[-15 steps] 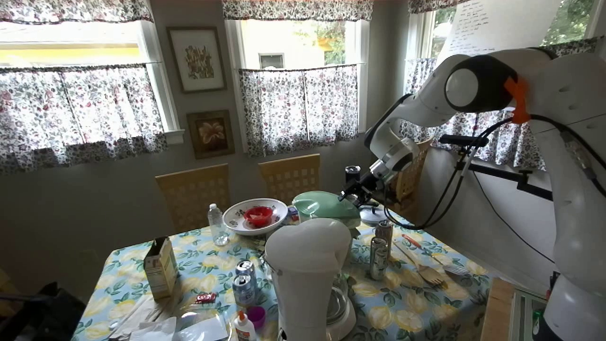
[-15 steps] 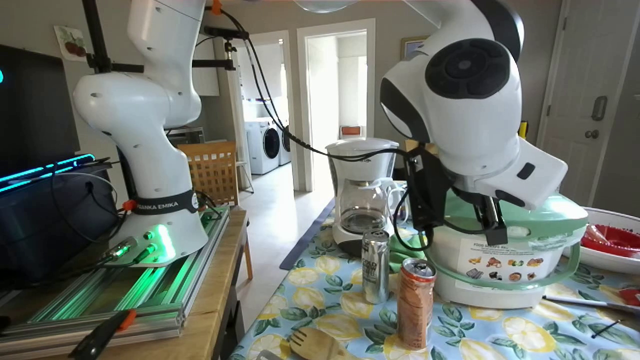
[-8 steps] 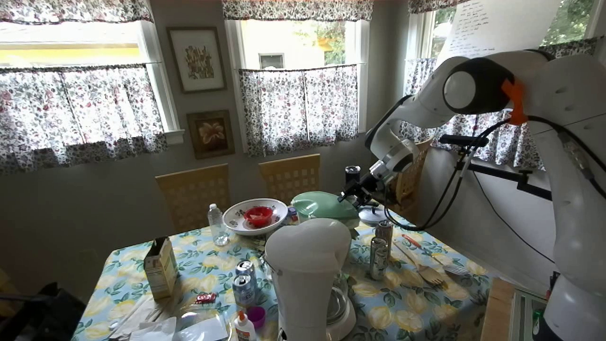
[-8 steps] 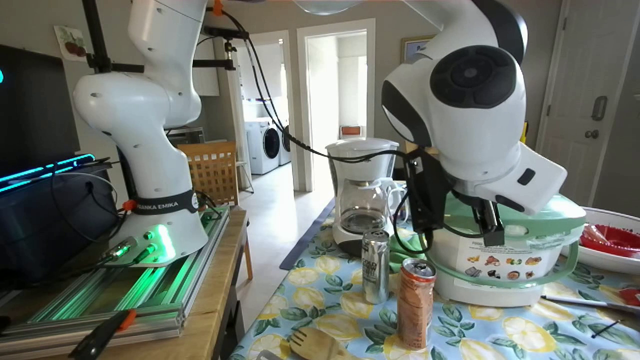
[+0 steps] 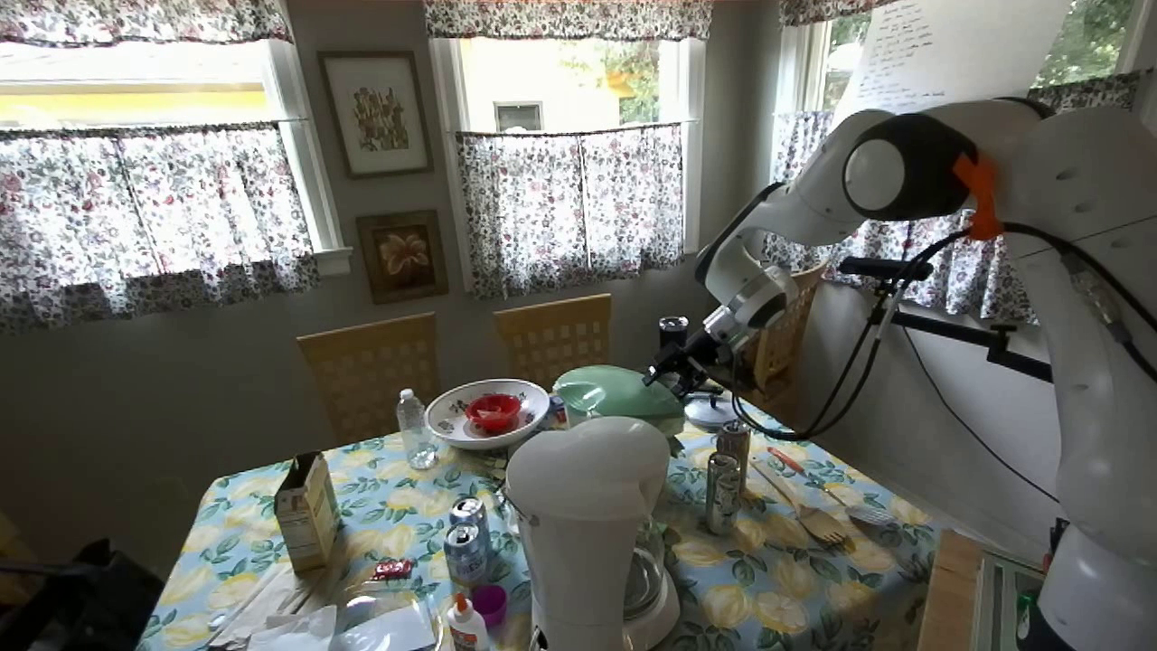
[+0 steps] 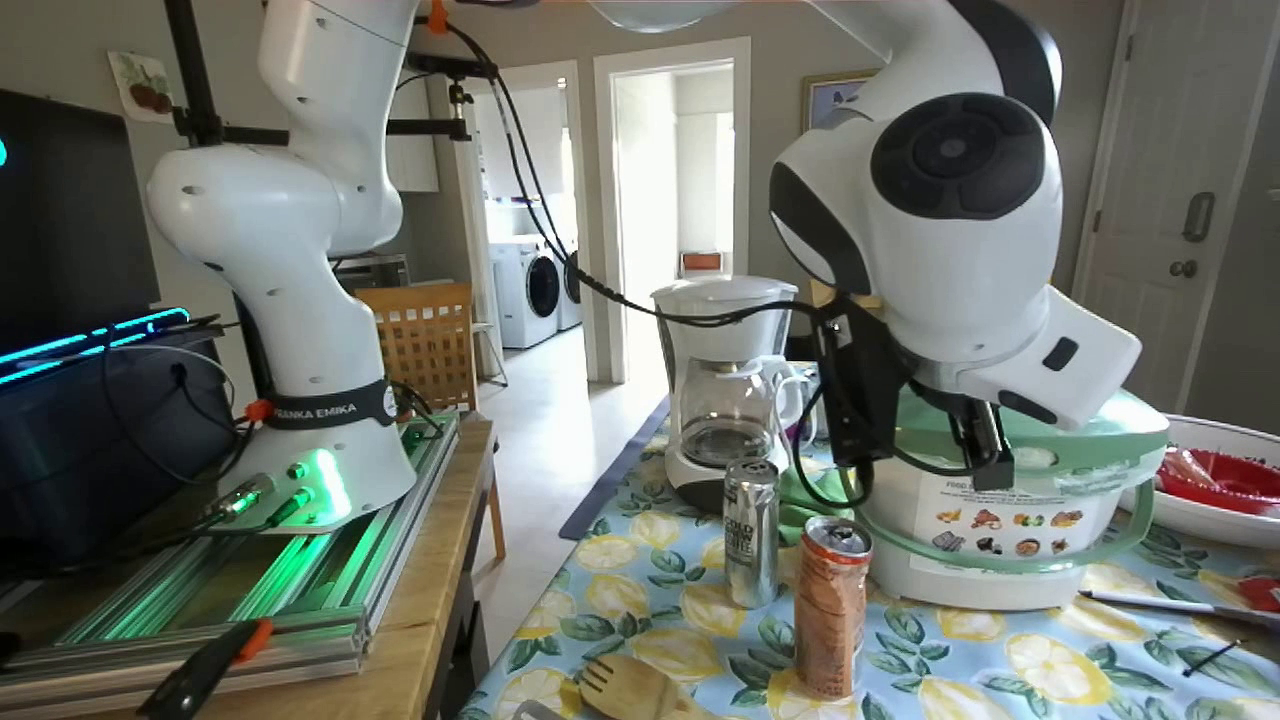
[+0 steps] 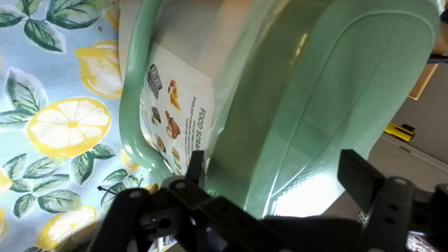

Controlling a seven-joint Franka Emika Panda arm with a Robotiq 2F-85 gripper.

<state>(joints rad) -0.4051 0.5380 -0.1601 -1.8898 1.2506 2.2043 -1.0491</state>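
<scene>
A white food-scraps bin with a pale green lid [image 5: 615,391] and green handle stands on the lemon-print tablecloth; it also shows in an exterior view [image 6: 985,535] and fills much of the wrist view [image 7: 308,105]. My gripper [image 7: 274,168] is open and empty, with its jaws wide apart. It is tilted at the bin's lid, also in both exterior views [image 5: 664,382] [image 6: 985,465]. One of its fingers [image 7: 196,166] is by the lid rim and label side; the opposite one is beyond the lid's top. Contact with the lid cannot be made out.
A white coffee maker [image 5: 578,533] stands beside the bin. A silver can [image 6: 750,540] and an orange can [image 6: 832,610] stand near the arm. A wooden fork [image 5: 818,523], a white bowl [image 5: 445,425] holding a red bowl, and a pot lid [image 5: 710,411] lie around.
The bin has shifted slightly left in both exterior views. The arm has moved a little, with its wrist slightly lower and further right in an exterior view. The gripper remains by the lid.
</scene>
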